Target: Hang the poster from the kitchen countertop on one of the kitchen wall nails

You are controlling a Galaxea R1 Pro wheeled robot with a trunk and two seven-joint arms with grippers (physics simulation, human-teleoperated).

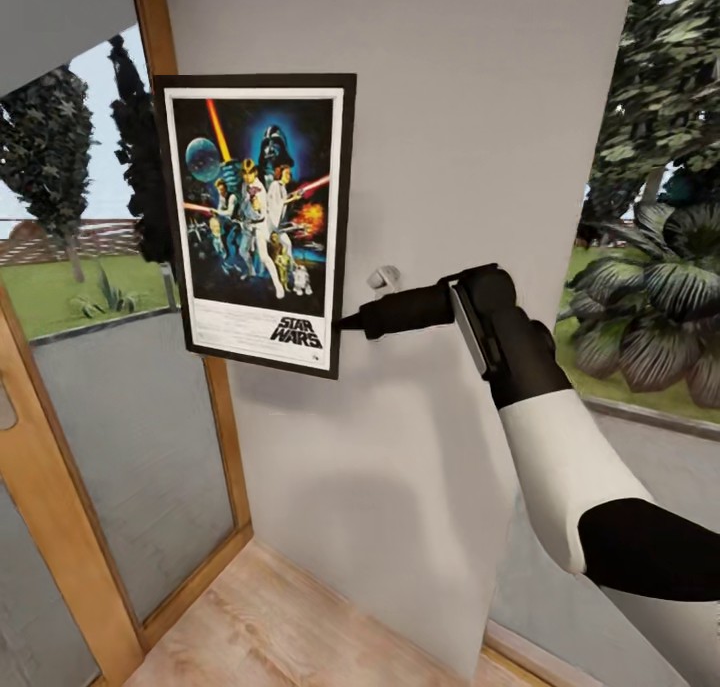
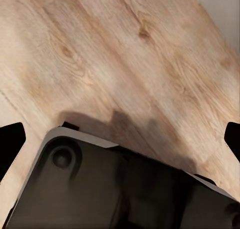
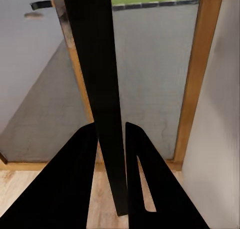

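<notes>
The poster (image 1: pixel 257 222), black-framed with colourful figures and the "STAR WARS" logo, is held up in front of the pale grey wall (image 1: pixel 450 117). My right gripper (image 1: pixel 341 322) is shut on its lower right edge, arm reaching in from the right. In the right wrist view the poster (image 3: pixel 97 79) shows edge-on as a dark strip pinched between the two fingers (image 3: pixel 65 189) of the right gripper (image 3: pixel 115 134). A small white peg can be made out on the wall; the countertop is out of view. My left gripper (image 2: pixel 120 139) is open over the wooden floor, holding nothing.
A wood-framed glass door (image 1: pixel 120 437) stands just left of the wall, with another glass pane (image 1: pixel 650 267) to the right showing garden plants. Light wooden floor (image 1: pixel 270 617) runs below. The robot's dark base (image 2: pixel 115 189) lies under the left gripper.
</notes>
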